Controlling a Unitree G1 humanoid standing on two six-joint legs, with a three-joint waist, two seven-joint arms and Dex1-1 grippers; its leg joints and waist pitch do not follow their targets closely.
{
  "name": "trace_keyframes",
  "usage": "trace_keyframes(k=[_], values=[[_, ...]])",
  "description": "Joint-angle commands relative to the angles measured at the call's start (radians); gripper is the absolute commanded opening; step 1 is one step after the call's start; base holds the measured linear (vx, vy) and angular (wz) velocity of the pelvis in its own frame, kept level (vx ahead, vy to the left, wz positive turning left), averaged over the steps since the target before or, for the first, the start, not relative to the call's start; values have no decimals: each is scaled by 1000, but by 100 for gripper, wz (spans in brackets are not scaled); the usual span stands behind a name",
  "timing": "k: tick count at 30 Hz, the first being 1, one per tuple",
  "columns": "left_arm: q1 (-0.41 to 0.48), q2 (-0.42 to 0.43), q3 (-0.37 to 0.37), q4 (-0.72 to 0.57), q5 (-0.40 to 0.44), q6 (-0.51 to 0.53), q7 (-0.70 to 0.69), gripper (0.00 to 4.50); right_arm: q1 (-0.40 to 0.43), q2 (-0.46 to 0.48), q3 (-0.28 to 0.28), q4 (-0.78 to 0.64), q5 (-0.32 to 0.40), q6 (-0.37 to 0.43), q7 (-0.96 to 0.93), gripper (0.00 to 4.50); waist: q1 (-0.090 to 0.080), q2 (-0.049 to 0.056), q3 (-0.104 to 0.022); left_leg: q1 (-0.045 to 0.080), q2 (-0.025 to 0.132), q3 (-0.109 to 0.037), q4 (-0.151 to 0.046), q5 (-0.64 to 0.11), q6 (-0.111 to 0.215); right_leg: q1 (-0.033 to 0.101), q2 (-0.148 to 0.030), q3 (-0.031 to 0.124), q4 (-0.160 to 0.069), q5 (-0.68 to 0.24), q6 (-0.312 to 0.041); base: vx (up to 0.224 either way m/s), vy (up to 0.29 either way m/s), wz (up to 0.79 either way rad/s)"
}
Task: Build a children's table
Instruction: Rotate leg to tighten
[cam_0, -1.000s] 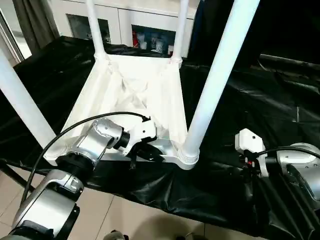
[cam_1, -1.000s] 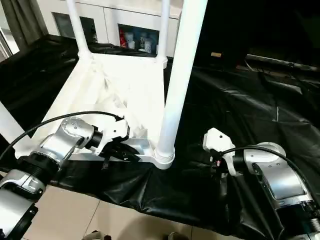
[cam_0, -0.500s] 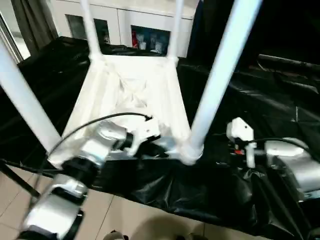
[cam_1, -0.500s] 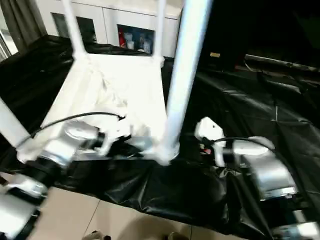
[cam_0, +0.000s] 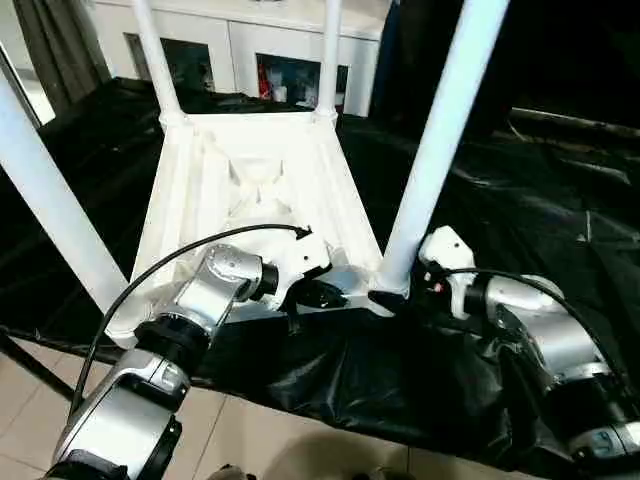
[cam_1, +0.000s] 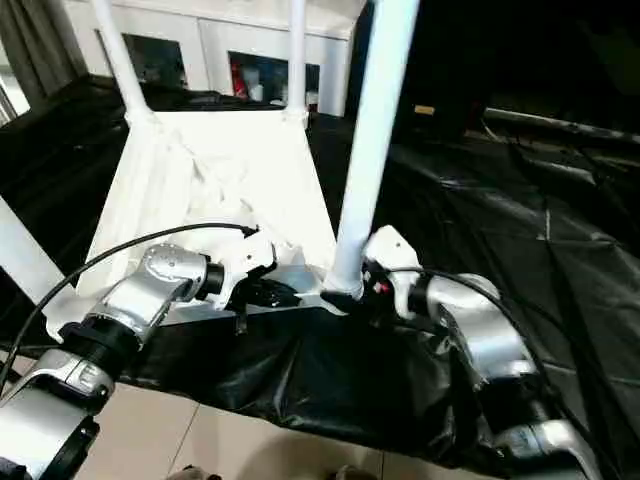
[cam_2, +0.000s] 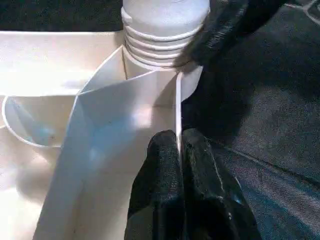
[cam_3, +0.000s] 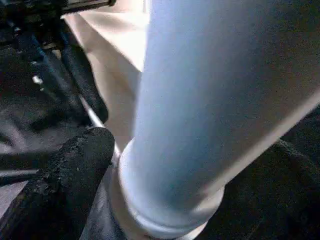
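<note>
The children's table lies upside down on a black sheet, its ribbed white top (cam_0: 250, 190) facing up and all its legs standing in the corner sockets. My left gripper (cam_2: 179, 137) is shut on the top's thin near rim (cam_2: 178, 100), just left of the near right corner. The near right leg (cam_0: 430, 170) rises from that corner. My right gripper (cam_0: 395, 298) stands open around this leg's ringed base, one black finger (cam_3: 75, 165) on each side of it. The near left leg (cam_0: 50, 200) stands beside my left forearm.
The black sheet (cam_0: 520, 200) covers the work surface and hangs over its near edge, with tiled floor (cam_0: 300, 440) below. A white cabinet (cam_0: 280, 50) with glass doors stands behind the far legs (cam_0: 152, 60). A black cable (cam_0: 180, 255) loops over my left arm.
My right arm has swung left from the bare sheet to the near right leg's base, its fingers now on either side of it. My left gripper stays on the rim. The camera shifted.
</note>
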Motion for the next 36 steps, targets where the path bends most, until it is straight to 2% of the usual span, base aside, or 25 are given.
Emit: trace_keyframes(k=[1, 4, 6, 7, 8, 10, 11, 13, 16, 17, 20, 21, 23, 25, 26, 27, 28, 30, 31, 32, 33, 34, 36], values=[[21, 14, -20, 46, 14, 6, -18, 0, -15, -1, 5, 22, -20, -24, -6, 414, 2, -18, -53, 8, 14, -13, -72, -313, 29, 31, -57, 20, -96, -432, -145, 0, 0, 0], [12, 21, -16, 57, 16, -1, -26, 0, -29, 4, 9, 43, -15, -30, 4, 402, 2, -19, -54, 8, 13, -12, -71, -308, 31, 33, -57, 21, -96, -418, -148, 0, 0, 0], [7, 22, -12, 64, 17, -4, -28, 0, -34, 3, 14, 51, -16, -35, 13, 373, 1, -19, -53, 8, 14, -12, -72, -307, 31, 33, -57, 21, -96, -417, -151, 0, 0, 0], [6, 22, -10, 66, 17, -6, -28, 0, -35, 4, 14, 57, -16, -37, 14, 373, 1, -22, -52, 10, 14, -11, -72, -312, 31, 31, -56, 21, -97, -423, -151, 0, 0, 0], [5, 22, -7, 69, 17, -8, -29, 0, -38, 5, 14, 65, -16, -41, 15, 354, 1, -21, -51, 10, 13, -11, -72, -318, 30, 31, -58, 21, -99, -441, -148, 0, 0, 0], [5, 23, -3, 69, 14, -8, -29, 0, -38, 8, 14, 73, -15, -44, 18, 345, 1, -21, -51, 10, 14, -12, -72, -322, 27, 30, -58, 21, -100, -454, -143, 0, 0, 0], [5, 23, -1, 69, 12, -8, -30, 0, -37, 9, 14, 73, -14, -43, 18, 335, -1, -19, -49, 11, 15, -13, -74, -332, 23, 29, -57, 20, -102, -468, -142, 0, 0, 0], [8, 25, 3, 66, 8, -8, -32, 0, -30, 15, 13, 69, -13, -42, 17, 321, -3, -8, -49, 14, 14, -15, -75, -349, 16, 27, -56, 21, -102, -474, -142, 0, 0, 0], [7, 21, 14, 68, -1, -2, -28, 0, -15, 30, 2, 62, -6, -35, -1, 288, -7, -9, -50, 12, 14, -16, -77, -357, 11, 29, -55, 20, -102, -460, -145, 0, 0, 0], [0, 11, 23, 81, -1, 1, 0, 0, -2, 52, -12, 59, -2, -28, -44, 288, -10, -2, -49, 14, 13, -15, -76, -371, 7, 26, -53, 21, -103, -459, -148, 0, 0, 0], [-12, -12, 36, 100, 3, 7, 58, 0, 20, 97, -37, 57, -2, -11, -139, 277, -12, -7, -48, 15, 10, -17, -76, -385, 3, 26, -53, 18, -108, -503, -135, 0, 0, 0], [-16, -25, 41, 107, 5, 11, 87, 0, 30, 122, -48, 57, -3, 4, -189, 275, -14, -6, -46, 18, 10, -18, -76, -396, -2, 18, -53, 18, -113, -541, -122, 0, 0, 0], [-23, -61, 49, 118, 10, 24, 151, 0, 52, 191, -73, 58, -6, 37, -314, 273, -20, -11, -44, 16, 8, -20, -78, -405, -6, 18, -53, 15, -117, -580, -105, 0, 0, 0], [-28, -106, 59, 127, 15, 37, 228, 0, 62, 265, -97, 72, -11, 67, -442, 272, -25, -4, -42, 22, 8, -23, -78, -428, -15, 9, -53, 13, -123, -619, -94, 0, 0, 0], [-30, -146, 62, 128, 20, 43, 282, 0, 53, 318, -109, 96, -24, 78, -532, 272, -28, -5, -42, 23, 7, -24, -77, -437, -19, 7, -53, 12, -126, -636, -88, 0, 0, 0], [-31, -151, 63, 128, 21, 44, 288, 0, 51, 325, -109, 99, -26, 79, -543, 272, -35, -6, -41, 24, 5, -28, -78, -452, -22, 8, -53, 6, -131, -663, -77, 0, 0, 0], [-32, -182, 63, 129, 22, 48, 316, 0, 41, 362, -107, 113, -38, 81, -596, 272, -36, -1, -41, 27, 6, -31, -80, -467, -19, 8, -55, 3, -137, -671, -70, 0, 0, 0], [-26, -216, 56, 112, 19, 54, 327, 0, 28, 399, -76, 118, -65, 68, -621, 272, -43, 2, -40, 26, 9, -38, -89, -495, -16, 14, -58, -5, -143, -656, -71, 0, 0, 0], [-24, -223, 53, 107, 20, 54, 328, 0, 25, 408, -67, 117, -75, 64, -626, 272, -47, 3, -40, 25, 11, -43, -95, -516, -15, 21, -59, -13, -144, -627, -78, 0, 0, 0], [-23, -224, 51, 103, 20, 54, 327, 0, 22, 412, -62, 117, -75, 55, -619, 307, -49, 6, -40, 28, 12, -45, -99, -538, -13, 23, -61, -20, -148, -605, -82, 0, 0, 0], [-20, -221, 48, 97, 21, 53, 322, 0, 17, 415, -62, 118, -66, 41, -601, 328, -49, -1, -43, 28, 12, -44, -100, -538, -10, 27, -64, -23, -149, -584, -86, 0, 0, 0], [-19, -218, 48, 93, 22, 53, 317, 0, 14, 417, -66, 118, -60, 38, -595, 342, -47, -1, -44, 26, 11, -43, -100, -526, -5, 29, -67, -23, -147, -572, -89, 0, 0, 0], [-16, -212, 48, 88, 25, 55, 307, 0, 9, 422, -74, 118, -52, 36, -586, 358, -47, -4, -42, 24, 10, -42, -101, -513, 7, 26, -72, -21, -147, -574, -93, 0, 0, 0]])
